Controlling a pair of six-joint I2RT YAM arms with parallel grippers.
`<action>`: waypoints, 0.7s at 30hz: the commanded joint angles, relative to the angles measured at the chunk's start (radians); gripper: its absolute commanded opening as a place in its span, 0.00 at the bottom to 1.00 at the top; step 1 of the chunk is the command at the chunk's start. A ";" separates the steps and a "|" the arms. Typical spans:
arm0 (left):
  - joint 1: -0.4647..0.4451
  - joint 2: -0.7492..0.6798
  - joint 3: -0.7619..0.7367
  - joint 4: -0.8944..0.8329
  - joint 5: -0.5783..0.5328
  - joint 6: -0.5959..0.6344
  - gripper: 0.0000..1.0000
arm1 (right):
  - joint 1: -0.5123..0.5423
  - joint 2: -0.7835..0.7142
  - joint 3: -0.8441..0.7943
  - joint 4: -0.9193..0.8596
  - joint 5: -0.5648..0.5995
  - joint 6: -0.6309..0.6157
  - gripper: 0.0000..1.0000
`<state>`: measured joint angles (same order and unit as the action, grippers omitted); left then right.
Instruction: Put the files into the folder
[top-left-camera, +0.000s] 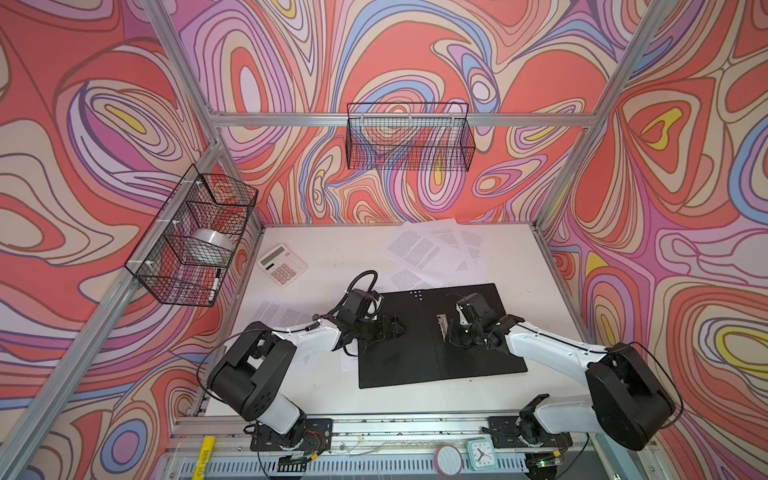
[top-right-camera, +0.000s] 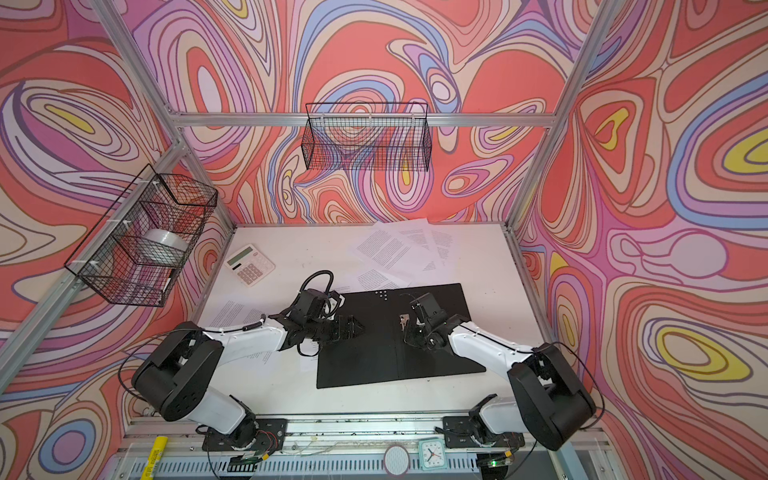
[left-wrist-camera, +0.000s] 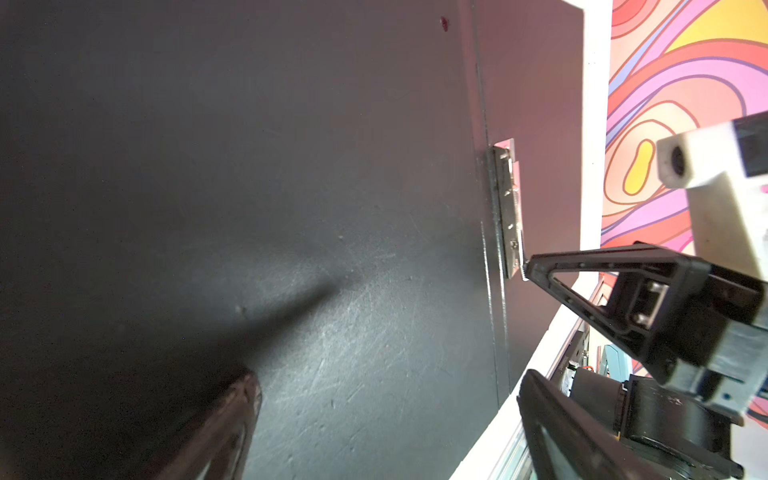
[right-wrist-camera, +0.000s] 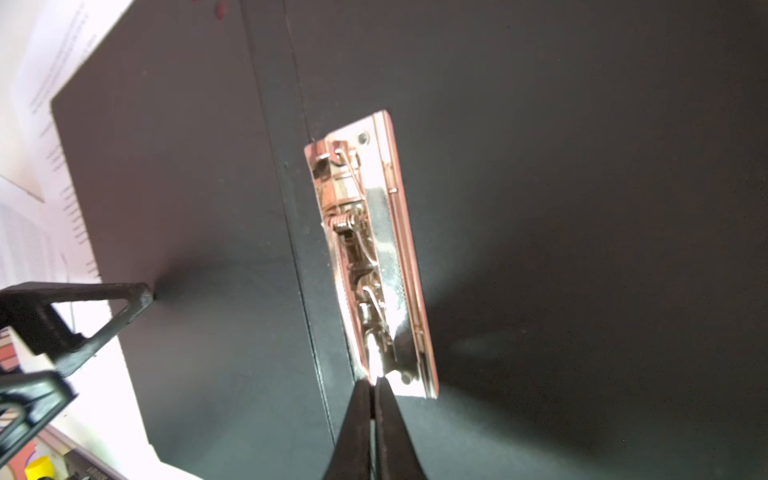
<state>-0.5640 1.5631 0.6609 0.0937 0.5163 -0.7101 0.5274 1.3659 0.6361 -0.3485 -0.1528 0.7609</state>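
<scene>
Right hand (right-wrist-camera: 374, 384) closed, tips touching the folder's (right-wrist-camera: 582, 208) clip (right-wrist-camera: 374, 257) — left hand (top-left-camera: 398, 326) wide open, empty.

No word or number can be read anywhere. The files (top-left-camera: 415, 249), spread on the worktop (top-left-camera: 340, 249), carry dense blocks of small black print that is too fine to make out in both top views (the right wrist view catches only blurred line ends at the sheet edges). The calculator (top-left-camera: 281, 264) has a greenish display and rows of keys whose marks do not resolve. A yellow tube (top-left-camera: 204, 455) lying in front of the worktop bears black lettering along its side, illegible here. The small clock (top-left-camera: 481, 454) shows a dial with hands, its numerals unreadable
</scene>
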 joint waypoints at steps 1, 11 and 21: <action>0.009 0.074 -0.073 -0.240 -0.116 0.005 0.97 | -0.012 0.025 -0.029 -0.079 0.152 0.014 0.00; 0.009 0.097 -0.080 -0.235 -0.126 0.009 0.97 | -0.004 0.139 -0.087 -0.011 0.213 0.073 0.00; 0.009 0.111 -0.083 -0.219 -0.119 0.011 0.97 | 0.112 0.269 -0.036 -0.056 0.374 0.300 0.00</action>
<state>-0.5621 1.5776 0.6601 0.1059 0.5144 -0.7063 0.6250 1.5017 0.6693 -0.2687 0.1219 0.9447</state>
